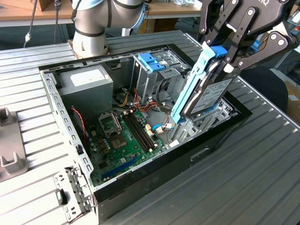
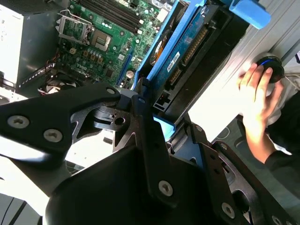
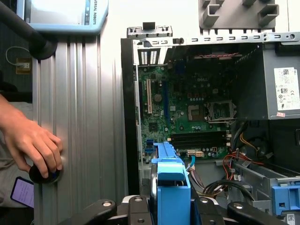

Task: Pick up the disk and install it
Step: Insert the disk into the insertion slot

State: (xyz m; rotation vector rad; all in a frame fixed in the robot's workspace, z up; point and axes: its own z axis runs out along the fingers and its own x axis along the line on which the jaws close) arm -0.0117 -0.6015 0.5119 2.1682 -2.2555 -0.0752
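The disk is a grey metal drive in a light blue carrier. It hangs tilted, its lower end above the open computer case at the exterior view's right, beside the metal drive cage. My gripper is shut on its upper end, black fingers pressing both sides near the blue tab. In the second wrist view the disk runs away from my gripper toward the motherboard. In the first wrist view the blue carrier rises between the fingers.
Inside the case lie the green motherboard, a power supply, loose cables and the cage's blue latch. A person's hand rests on a black knob on the ribbed table. A grey fixture stands at the exterior view's left.
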